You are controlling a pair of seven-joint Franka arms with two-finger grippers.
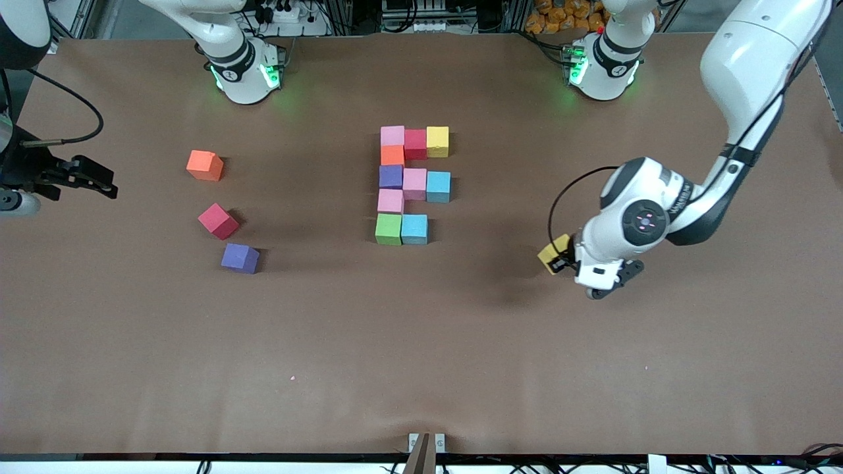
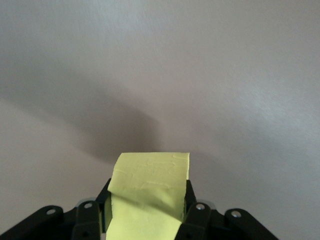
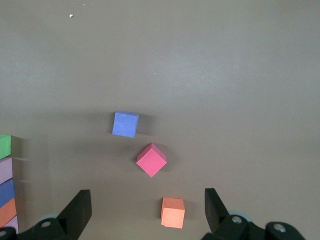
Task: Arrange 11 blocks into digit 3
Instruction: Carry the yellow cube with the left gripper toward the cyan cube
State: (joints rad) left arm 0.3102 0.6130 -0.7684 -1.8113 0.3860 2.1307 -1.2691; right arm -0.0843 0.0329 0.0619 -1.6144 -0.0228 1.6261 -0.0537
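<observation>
The digit 3 [image 1: 408, 184] is a blocky figure of several coloured blocks at the middle of the table. Its edge [image 3: 5, 190] shows in the right wrist view. My left gripper [image 1: 558, 258] [image 2: 146, 200] is shut on a yellow block [image 1: 552, 253] [image 2: 150, 180], low over the table toward the left arm's end. That block does not touch the table. My right gripper [image 1: 89, 178] [image 3: 147, 210] hangs open and holds nothing, at the right arm's end of the table.
Three loose blocks lie toward the right arm's end: orange [image 1: 205, 165] [image 3: 173, 212], red [image 1: 218, 220] [image 3: 151, 159] and purple [image 1: 240, 258] [image 3: 125, 124]. Bare brown table [image 1: 421, 355] stretches toward the front camera. Both arm bases stand along the edge farthest from that camera.
</observation>
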